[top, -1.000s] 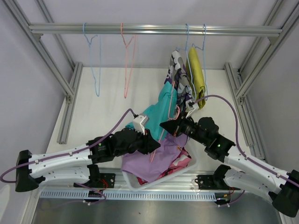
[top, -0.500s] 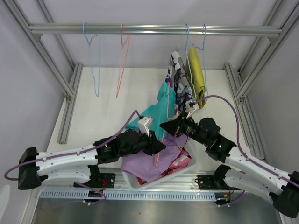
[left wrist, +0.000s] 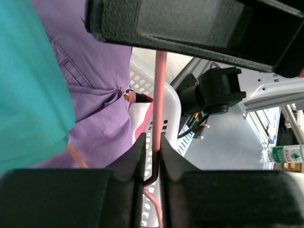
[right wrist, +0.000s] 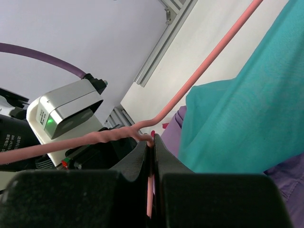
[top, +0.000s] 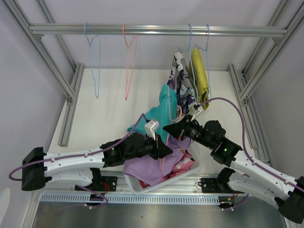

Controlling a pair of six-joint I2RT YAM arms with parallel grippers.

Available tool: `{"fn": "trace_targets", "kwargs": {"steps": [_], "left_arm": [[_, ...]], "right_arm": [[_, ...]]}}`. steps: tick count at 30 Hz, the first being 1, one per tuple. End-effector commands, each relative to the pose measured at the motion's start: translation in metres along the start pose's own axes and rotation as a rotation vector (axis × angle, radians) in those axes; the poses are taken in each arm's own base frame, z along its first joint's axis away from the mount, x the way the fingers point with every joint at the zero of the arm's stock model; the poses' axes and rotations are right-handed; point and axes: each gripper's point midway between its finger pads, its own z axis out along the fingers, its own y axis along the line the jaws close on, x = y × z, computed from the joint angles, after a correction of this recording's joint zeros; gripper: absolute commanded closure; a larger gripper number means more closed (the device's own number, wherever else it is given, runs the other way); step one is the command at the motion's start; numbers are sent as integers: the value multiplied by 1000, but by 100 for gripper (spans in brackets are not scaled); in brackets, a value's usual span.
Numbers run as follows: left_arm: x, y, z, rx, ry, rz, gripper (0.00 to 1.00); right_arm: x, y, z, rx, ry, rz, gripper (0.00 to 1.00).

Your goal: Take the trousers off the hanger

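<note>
From above, the teal shorts hang on the pink hanger beside the basket holding lilac shorts, with the left pincer and right pincer both at the hanger. The left wrist view shows the left pincer clenched on the hanger wire, near the basket rim. The right wrist view shows the right pincer clenched on the hanger's twisted neck, with the teal shorts alongside.

Mid-frame, teal shorts; below, lilac shorts; upper right, purple-black-white camouflage shorts and mustard shorts; pink hanger; white basket, seemingly holding red-and-white patterned cloth.
</note>
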Motion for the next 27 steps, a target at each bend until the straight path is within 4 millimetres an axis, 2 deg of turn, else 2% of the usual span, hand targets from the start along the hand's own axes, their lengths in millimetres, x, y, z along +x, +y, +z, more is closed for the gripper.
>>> {"fn": "trace_targets", "kwargs": {"steps": [1, 3, 9, 11, 12, 13, 14, 15, 17, 18, 19, 20, 21, 23, 25, 26, 27], "left_arm": [[6, -11, 0, 41, 8, -10, 87], [8, -9, -1, 33, 13, -10, 99], [0, -18, -9, 55, -15, -10, 99], [-12, -19, -13, 43, -60, -5, 100], [-12, -15, -15, 16, -55, -2, 100], [-15, -13, -17, -1, -61, 9, 100], [-24, -13, -19, -24, -86, 16, 99], [-24, -7, -23, -77, -66, 26, 99], [-39, -10, -30, -106, -90, 49, 100], [-49, -11, -34, -128, -115, 52, 99], [-62, -18, -42, -139, -134, 67, 100], [-62, -14, -44, -156, -133, 78, 100], [-76, -25, -50, -142, -161, 83, 100], [-84, -23, -57, -172, -167, 120, 99], [-112, -34, -68, -178, -220, 144, 99], [-113, -31, -71, -200, -208, 158, 100], [-130, -34, -76, -207, -237, 166, 100]], "right_arm": [[-37, 28, -5, -71, -117, -19, 100], [-36, 28, -5, -71, -116, -17, 100], [-34, 25, -4, -63, -112, -13, 98], [-34, 26, -5, -63, -108, -14, 75], [-35, 26, -6, -63, -110, -17, 62], [-34, 24, -7, -51, -101, -23, 37], [-34, 25, -9, -51, -99, -27, 31], [-38, 29, -14, -57, -107, -35, 27], [-36, 29, -21, -37, -86, -46, 22], [-44, 38, -30, -51, -104, -60, 20], [-41, 37, -40, -37, -88, -74, 17], [-38, 34, -41, -23, -71, -78, 16], [-44, 42, -52, -44, -92, -89, 15], [-45, 43, -63, -35, -95, -108, 13], [-46, 42, -75, -24, -104, -120, 12], [-48, 37, -78, 1, -120, -129, 12], [-45, 33, -80, 17, -112, -131, 11]]}}
